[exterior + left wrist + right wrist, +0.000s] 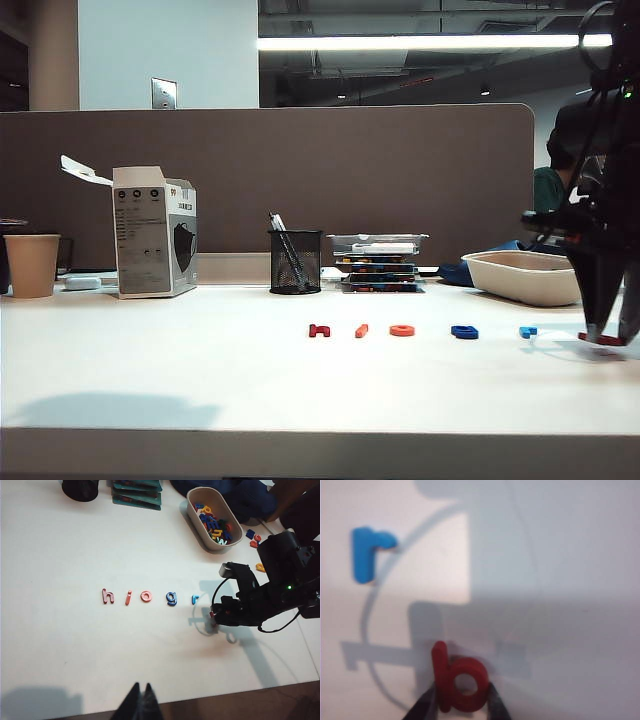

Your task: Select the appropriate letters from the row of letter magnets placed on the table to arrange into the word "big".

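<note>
Near the right end of the row, the bright red "b" [457, 682] sits between the fingers of my right gripper [457, 700], which is shut on it at or just above the table [200, 380]. From outside, the "b" [600, 339] shows at the tip of the right gripper [608, 335]. The thin orange "i" [361, 330] and dark blue "g" [464, 331] lie flat in the row, as do the "i" [128, 598] and "g" [171, 598] in the left wrist view. My left gripper [141, 686] hangs shut over the table's front edge, far from the letters.
A dark red letter [319, 330], an orange ring [402, 330] and a light blue "r" [367, 552] also lie in the row. Behind stand a mesh pen cup [295, 262], a stack of boxes [378, 262], a carton [153, 232], a paper cup [31, 265] and a beige tub [197, 517] of letters.
</note>
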